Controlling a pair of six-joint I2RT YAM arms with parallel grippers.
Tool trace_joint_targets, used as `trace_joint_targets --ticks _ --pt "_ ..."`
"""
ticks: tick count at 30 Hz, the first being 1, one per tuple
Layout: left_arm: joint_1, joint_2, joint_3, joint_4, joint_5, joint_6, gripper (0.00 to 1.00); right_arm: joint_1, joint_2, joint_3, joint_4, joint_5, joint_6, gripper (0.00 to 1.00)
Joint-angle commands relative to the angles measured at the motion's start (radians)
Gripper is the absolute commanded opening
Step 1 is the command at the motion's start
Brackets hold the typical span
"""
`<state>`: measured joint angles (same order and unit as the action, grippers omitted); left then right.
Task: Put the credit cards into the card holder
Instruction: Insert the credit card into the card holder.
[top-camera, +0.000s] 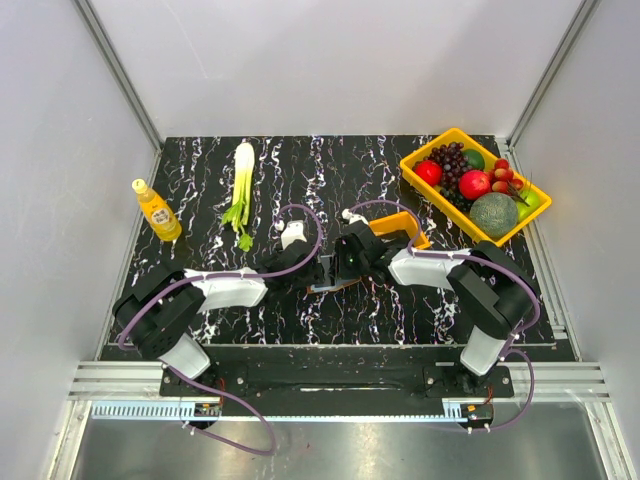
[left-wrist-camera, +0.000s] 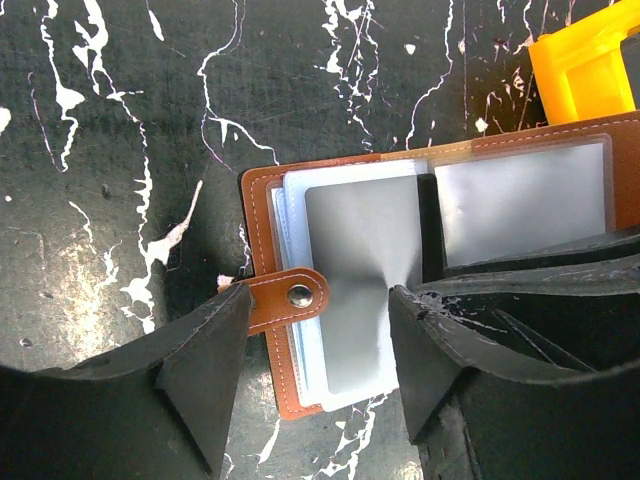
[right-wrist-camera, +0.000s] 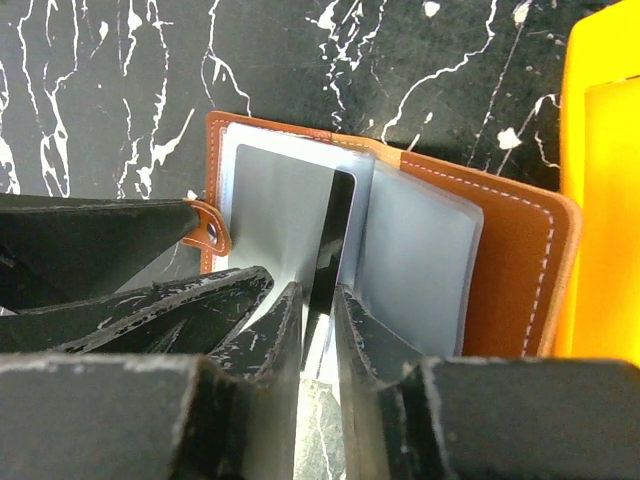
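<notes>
The brown card holder (left-wrist-camera: 258, 192) lies open on the black marbled table, clear sleeves (left-wrist-camera: 520, 200) showing. A grey credit card (left-wrist-camera: 360, 240) rests over its left half, part way in the sleeves. My left gripper (left-wrist-camera: 318, 300) is open and straddles that half, its left finger against the snap strap (left-wrist-camera: 290, 297). My right gripper (right-wrist-camera: 318, 290) is closed to a thin slit on the credit card (right-wrist-camera: 280, 210) at its dark-striped edge, over the card holder (right-wrist-camera: 510, 260). From above, both grippers (top-camera: 300, 263) (top-camera: 350, 260) meet over the card holder (top-camera: 333, 286).
A small orange bin (top-camera: 410, 226) sits just right of the holder, close to my right fingers. A yellow tray (top-camera: 415, 162) of fruit stands at back right. Towards the left are a bunch of celery and a yellow bottle (top-camera: 157, 210).
</notes>
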<state>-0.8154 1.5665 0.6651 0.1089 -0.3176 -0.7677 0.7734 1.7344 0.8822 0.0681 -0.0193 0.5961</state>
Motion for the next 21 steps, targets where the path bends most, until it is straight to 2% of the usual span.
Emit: trace_joint_targets --ticks 1,3,4,14,17,21 --pt "0.007 0.052 -0.048 -0.152 0.055 -0.004 0.62 0.015 -0.021 0.02 0.056 -0.085 -0.01 0.25" --pt "0.007 0.052 -0.045 -0.147 0.06 -0.002 0.62 0.018 -0.004 0.029 0.067 -0.119 -0.015 0.32" --pt "0.007 0.052 -0.045 -0.147 0.061 -0.004 0.61 0.02 0.001 0.031 0.065 -0.119 -0.007 0.33" --pt "0.007 0.035 -0.061 -0.153 0.046 -0.005 0.61 0.023 0.002 0.043 0.021 -0.079 -0.018 0.31" --pt "0.009 0.027 -0.067 -0.149 0.045 -0.005 0.6 0.023 0.004 0.057 -0.001 -0.061 -0.019 0.22" --pt "0.009 0.023 -0.07 -0.138 0.054 -0.004 0.58 0.023 0.043 0.093 -0.036 -0.082 -0.013 0.23"
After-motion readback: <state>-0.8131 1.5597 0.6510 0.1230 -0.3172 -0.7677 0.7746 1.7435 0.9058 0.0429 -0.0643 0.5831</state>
